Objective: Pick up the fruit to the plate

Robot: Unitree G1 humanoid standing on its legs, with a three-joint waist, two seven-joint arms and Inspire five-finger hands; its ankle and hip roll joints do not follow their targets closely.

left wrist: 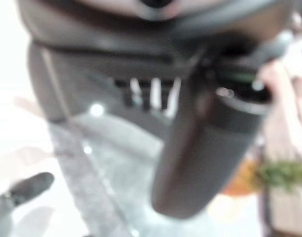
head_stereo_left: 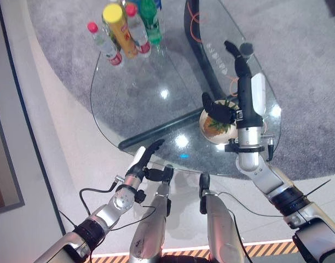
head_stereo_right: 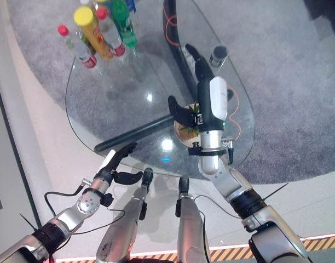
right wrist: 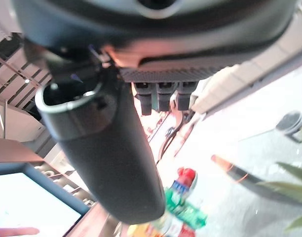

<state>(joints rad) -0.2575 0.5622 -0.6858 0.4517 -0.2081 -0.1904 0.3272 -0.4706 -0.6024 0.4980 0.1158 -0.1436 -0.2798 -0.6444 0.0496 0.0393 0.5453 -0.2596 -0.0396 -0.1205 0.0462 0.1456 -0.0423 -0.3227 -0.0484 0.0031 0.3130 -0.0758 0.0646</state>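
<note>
Right hand [head_stereo_left: 245, 82] extended over plate [head_stereo_left: 207, 129] with fruit [head_stereo_left: 218, 123] at desk [head_stereo_left: 134, 104] right edge, fingers apart. Left hand [head_stereo_left: 140, 164] held off near edge, fingers apart.

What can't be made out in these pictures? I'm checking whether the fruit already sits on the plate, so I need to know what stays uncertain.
- Leafy orange fruit on the round white plate, eye views: the right robot hand and its thumb cover much of it, so contact is unclear.
- Same fruit, left wrist view: a blur at the edge.
- Left robot hand, near the oval glass table: open, holding nothing.
- Coloured plastic bottles: cut off by the top edge.
</note>
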